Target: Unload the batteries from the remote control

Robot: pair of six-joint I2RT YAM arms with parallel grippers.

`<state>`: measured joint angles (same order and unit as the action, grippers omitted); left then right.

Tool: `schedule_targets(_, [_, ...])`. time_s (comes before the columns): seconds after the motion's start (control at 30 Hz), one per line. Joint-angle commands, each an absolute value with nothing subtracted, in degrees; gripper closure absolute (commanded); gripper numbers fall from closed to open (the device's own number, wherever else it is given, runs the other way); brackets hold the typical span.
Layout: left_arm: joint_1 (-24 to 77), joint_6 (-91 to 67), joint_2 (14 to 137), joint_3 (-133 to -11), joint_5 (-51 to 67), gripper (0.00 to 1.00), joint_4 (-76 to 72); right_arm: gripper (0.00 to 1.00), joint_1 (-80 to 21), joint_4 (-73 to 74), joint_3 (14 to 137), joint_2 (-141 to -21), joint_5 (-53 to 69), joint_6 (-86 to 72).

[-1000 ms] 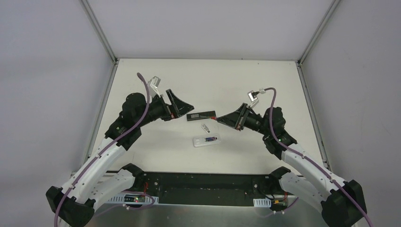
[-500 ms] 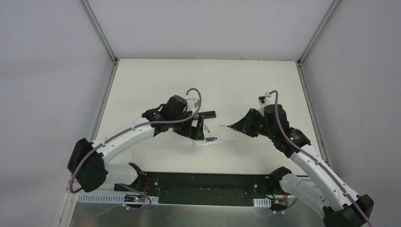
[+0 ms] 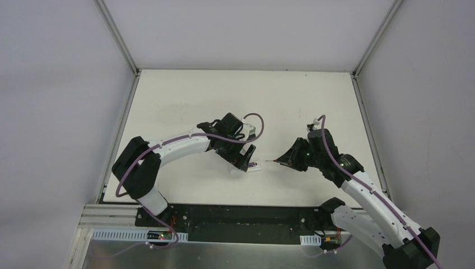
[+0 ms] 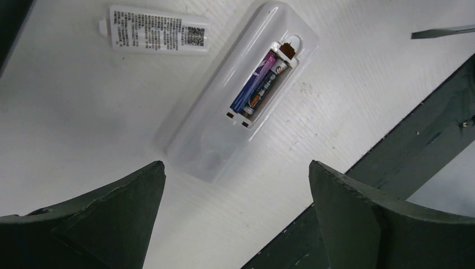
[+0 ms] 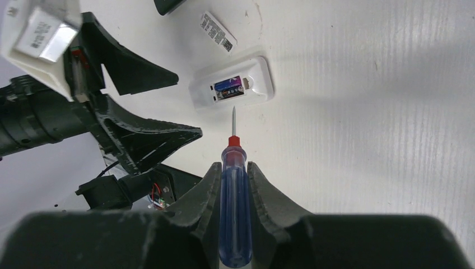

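Observation:
The white remote point(image 4: 224, 112) lies back-up with its battery bay uncovered. Two batteries point(image 4: 260, 84) sit side by side in the bay, one blue-purple and one dark with orange. My left gripper point(image 4: 236, 163) is open and empty, just above the remote's closed end point(image 3: 245, 166). My right gripper point(image 5: 232, 165) is shut on the blue-handled screwdriver point(image 5: 235, 213). The screwdriver's tip point(image 5: 233, 115) points at the remote point(image 5: 232, 83), a short way from its side. In the top view the right gripper point(image 3: 291, 159) stands right of the remote.
The loose battery cover point(image 4: 158, 29), label up, lies on the table beside the remote. The end of a black remote point(image 5: 168, 5) shows beyond it. The black base rail point(image 3: 241, 218) runs along the table's near edge.
My left arm has swung right and toward the near edge, from beside the black remote to over the white remote. My right gripper has moved nearer with the screwdriver, its tip now by the white remote.

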<state>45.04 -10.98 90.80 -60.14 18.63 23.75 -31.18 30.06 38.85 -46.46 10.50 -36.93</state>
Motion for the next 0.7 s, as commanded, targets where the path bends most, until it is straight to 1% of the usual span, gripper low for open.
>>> schedule_targets(0.0, [46.52, -4.13, 95.03, -63.31, 16.28, 0.01, 24.94, 1.00, -31.38, 29.19, 39.37, -46.43, 10.33, -38.50])
schedule_targets(0.13, [46.80, -3.30, 98.86, -63.28, 15.33, 0.02, 25.05, 1.00, -31.37, 28.42, 38.95, -46.48, 10.06, -38.82])
schedule_targets(0.27, [47.29, -4.45, 100.47, -62.83, 16.08, 0.07, 25.25, 1.00, -31.36, 27.54, 38.70, -47.51, 11.11, -39.22])
schedule_targets(0.53, [48.32, -9.73, 98.16, -59.92, 17.77, 0.29, 24.08, 1.00, -31.38, 25.79, 39.18, -51.95, 14.48, -39.18])
schedule_targets(0.6, [48.72, -11.46, 97.36, -59.05, 18.22, 0.33, 23.43, 1.00, -31.38, 25.58, 39.68, -53.24, 15.27, -38.88])
schedule_targets(0.67, [49.04, -12.77, 96.35, -58.18, 18.09, 0.34, 22.85, 1.00, -31.36, 25.30, 39.99, -54.25, 15.61, -38.72])
